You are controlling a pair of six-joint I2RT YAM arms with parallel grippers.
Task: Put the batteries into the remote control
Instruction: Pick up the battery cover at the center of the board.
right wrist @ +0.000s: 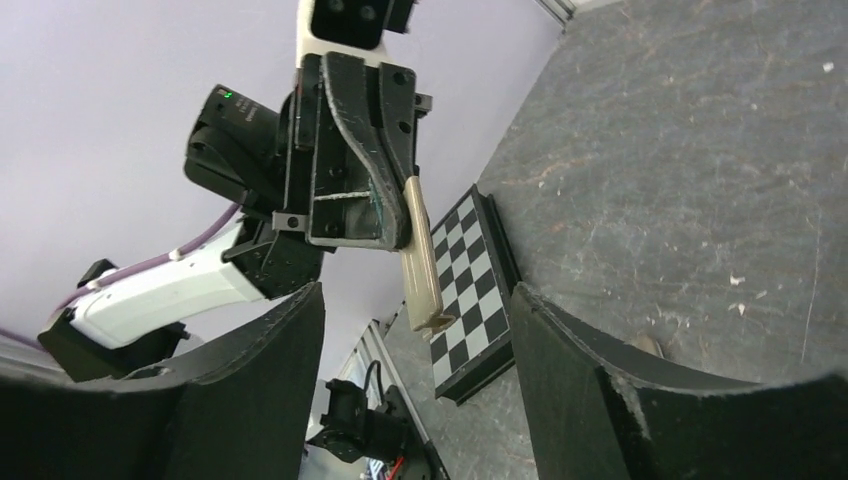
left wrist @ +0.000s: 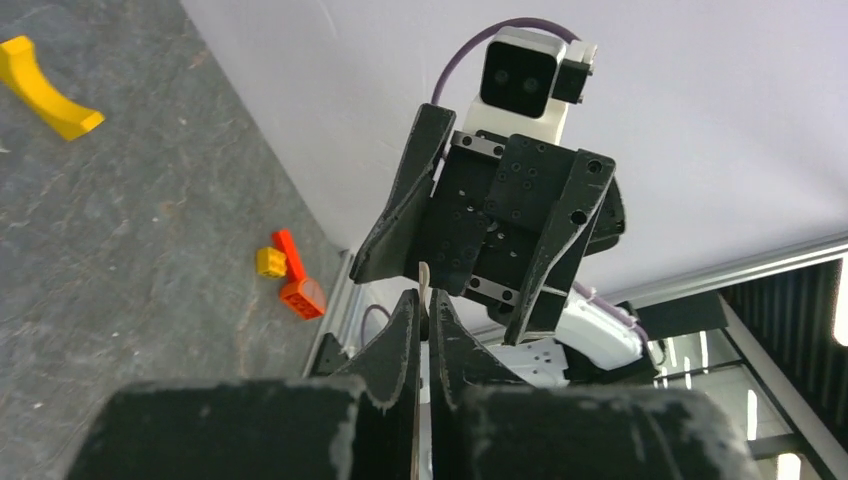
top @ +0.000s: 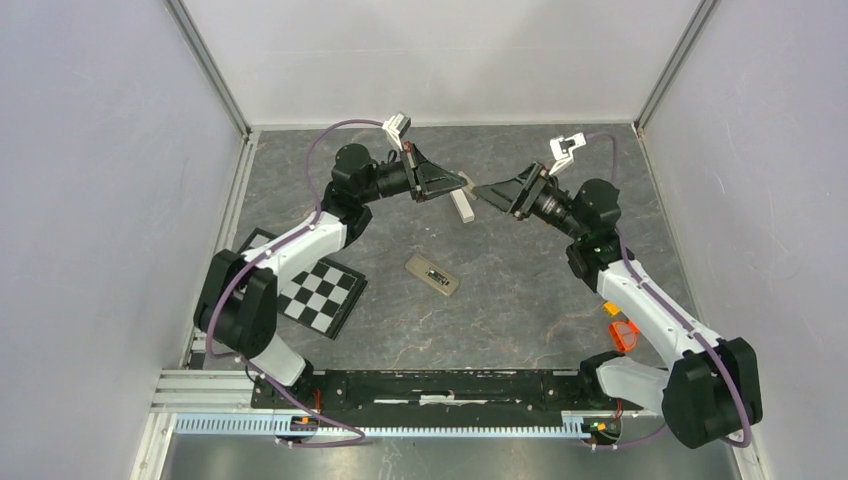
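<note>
The left gripper (top: 455, 186) was clamped on a cream bar (top: 461, 206), and the right gripper (top: 488, 192) stood with fingers apart just beside it. The remote control (top: 432, 274) lay back-up on the table (top: 520, 290), well apart from both, with what looked like dark batteries (top: 436, 273) in its recess.

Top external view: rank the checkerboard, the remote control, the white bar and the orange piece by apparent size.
1. checkerboard
2. remote control
3. white bar and orange piece: too alike to rank; the left gripper hides part of the bar, the right arm part of the orange piece.
</note>
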